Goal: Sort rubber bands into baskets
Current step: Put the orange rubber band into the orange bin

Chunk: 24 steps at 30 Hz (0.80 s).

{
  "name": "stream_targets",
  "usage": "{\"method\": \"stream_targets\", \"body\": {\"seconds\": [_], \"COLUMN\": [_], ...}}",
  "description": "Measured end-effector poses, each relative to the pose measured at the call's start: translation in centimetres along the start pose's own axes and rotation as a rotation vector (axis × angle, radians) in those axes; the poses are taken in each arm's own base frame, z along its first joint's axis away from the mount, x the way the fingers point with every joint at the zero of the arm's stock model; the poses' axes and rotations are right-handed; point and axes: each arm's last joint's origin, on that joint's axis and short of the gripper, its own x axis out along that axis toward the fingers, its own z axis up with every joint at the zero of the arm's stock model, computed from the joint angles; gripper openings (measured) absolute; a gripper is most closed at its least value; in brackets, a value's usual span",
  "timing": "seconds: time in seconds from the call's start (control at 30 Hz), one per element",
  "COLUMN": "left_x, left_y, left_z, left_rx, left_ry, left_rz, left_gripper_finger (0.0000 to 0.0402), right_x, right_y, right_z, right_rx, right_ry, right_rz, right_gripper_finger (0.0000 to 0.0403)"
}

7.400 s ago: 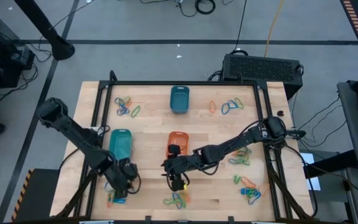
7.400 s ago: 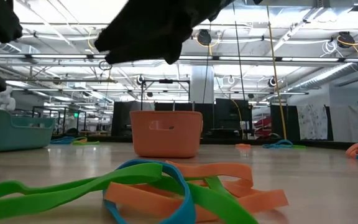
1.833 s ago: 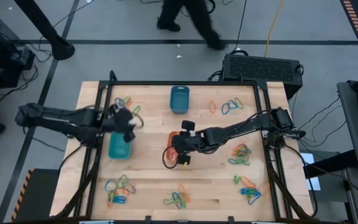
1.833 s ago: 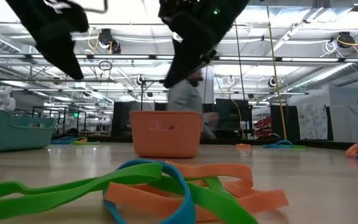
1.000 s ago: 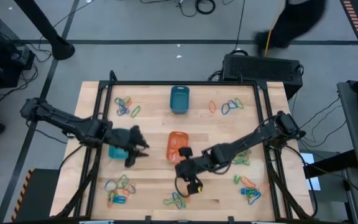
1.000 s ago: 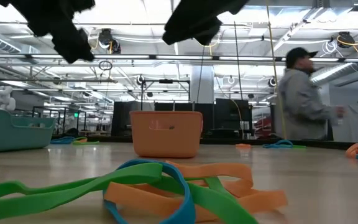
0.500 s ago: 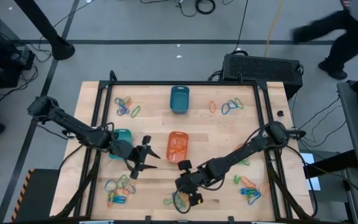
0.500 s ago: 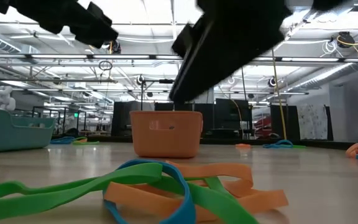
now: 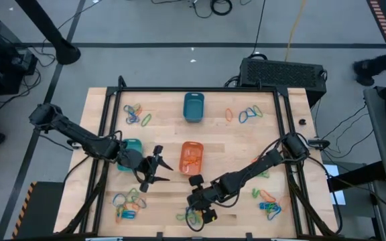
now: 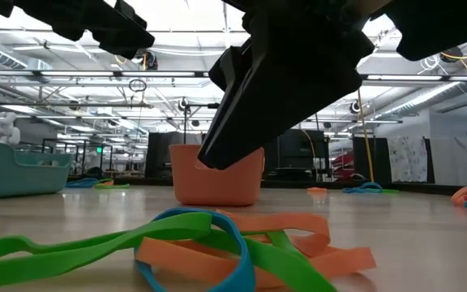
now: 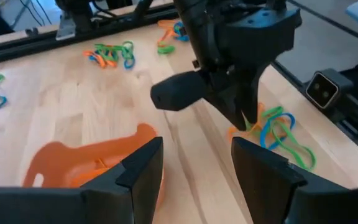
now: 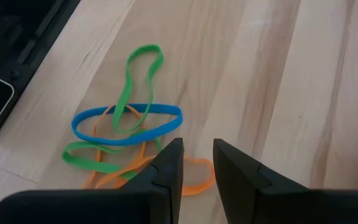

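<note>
On the left, our left claw hangs over bare surface between the turquoise basket and the orange basket, fingers spread wide and holding nothing; its wrist view shows only the gap between the two fingers, with the orange basket beyond. A tangle of bands lies near-left of it, and another cluster sits at the far left. We judge this arm to be between picks, free to head for the near-left tangle.

Toward the middle, the teal basket stands at the far edge, and the orange basket already has orange bands in it.

The step in hand belongs to our right claw, which is low over the near-middle pile of green, blue and orange bands. Its fingers are parted with nothing between them, just short of an orange band at the pile's edge. Next, we think, it must drop onto one loop only, close on it, lift it free of the overlapping loops, and carry it to the matching basket.

Further right, more bands lie far right and near right, so much sorting remains.
</note>
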Motion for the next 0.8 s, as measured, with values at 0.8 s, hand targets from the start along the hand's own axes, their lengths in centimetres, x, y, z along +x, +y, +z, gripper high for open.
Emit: {"method": "stream_targets", "body": {"seconds": [0.8], "left_x": [-0.04], "left_y": [-0.09], "left_z": [-0.67], "left_rx": [-0.028], "left_ry": [0.069], "left_rz": [-0.004], "left_gripper_finger": [0.0198], "right_x": [0.01], "right_y": [-0.21], "right_z": [0.03], "right_rx": [0.001], "right_ry": [-0.001], "right_rz": [-0.004], "right_gripper_finger": [0.0153]}}
